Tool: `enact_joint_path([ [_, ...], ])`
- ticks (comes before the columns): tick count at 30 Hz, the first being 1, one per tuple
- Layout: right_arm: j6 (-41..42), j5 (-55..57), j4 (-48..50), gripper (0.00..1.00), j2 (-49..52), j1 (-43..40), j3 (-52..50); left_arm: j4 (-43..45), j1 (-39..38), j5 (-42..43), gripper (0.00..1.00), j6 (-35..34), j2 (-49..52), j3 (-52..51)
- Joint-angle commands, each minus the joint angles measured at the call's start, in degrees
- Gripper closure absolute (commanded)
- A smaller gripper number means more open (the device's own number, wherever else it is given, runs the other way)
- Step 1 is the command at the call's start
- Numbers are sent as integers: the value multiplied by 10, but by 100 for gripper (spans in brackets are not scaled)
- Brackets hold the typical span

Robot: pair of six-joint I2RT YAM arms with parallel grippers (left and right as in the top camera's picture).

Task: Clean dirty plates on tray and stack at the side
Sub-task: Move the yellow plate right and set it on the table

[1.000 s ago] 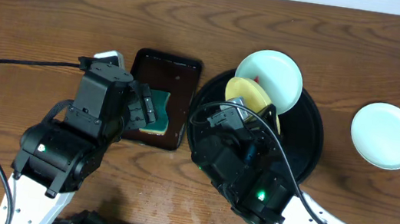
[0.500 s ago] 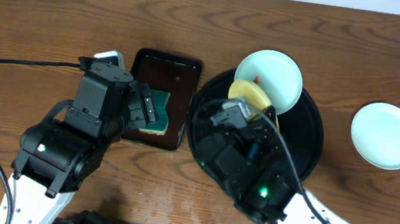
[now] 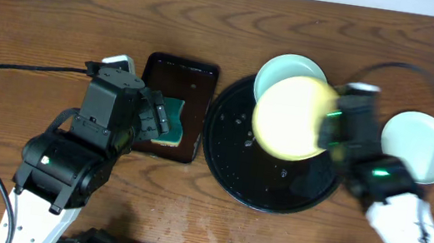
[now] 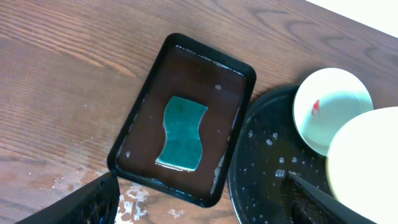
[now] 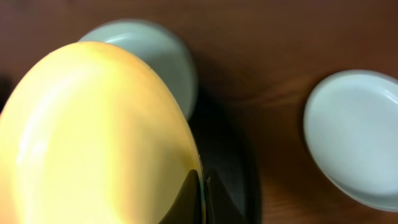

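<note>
One yellow plate (image 3: pixel 289 116) swung right, gripped in right jaws; two mint plates (image 3: pixel 287 66) (image 3: pixel 418 146); left jaws open.

Two mint-white plates (image 3: pixel 281 66) (image 3: pixel 419 146), one yellow plate (image 3: pixel 289 117), one round tray (image 3: pixel 234 153), one rectangular tray (image 4: pixel 186 74), one sponge (image 4: pixel 181 132) and two arms (image 3: pixel 69 161) (image 3: pixel 395 204) are visible.

A dark brown wood-grain table (image 3: pixel 45 23) fills the view, evenly lit.
</note>
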Motion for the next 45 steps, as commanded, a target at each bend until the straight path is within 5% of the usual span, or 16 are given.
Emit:
enact_joint_path([
  [1, 23, -164, 1, 99, -16, -140, 8, -1, 2, 0, 17, 6, 2, 8],
  [6, 48, -193, 6, 99, 16, -353, 8, -1, 2, 0, 17, 6, 2, 8],
  [12, 89, -183, 50, 99, 92, -504, 8, -1, 2, 0, 17, 6, 2, 8],
  [22, 91, -170, 74, 98, 232, -549, 8, -1, 2, 0, 17, 6, 2, 8],
  [25, 50, -180, 100, 54, 232, -549, 8, -1, 2, 0, 17, 6, 2, 8],
  [28, 9, -260, 119, 42, 206, -541, 13, -1, 2, 0, 17, 6, 2, 8],
  [32, -26, -400, 135, 42, 144, -507, 18, -1, 2, 0, 17, 6, 2, 8],
  [37, -74, -439, 99, 46, 66, -393, 18, -1, 2, 0, 17, 6, 2, 8],
  [45, -135, -134, 100, 43, 127, -104, 14, -1, 2, 0, 17, 6, 2, 8],
])
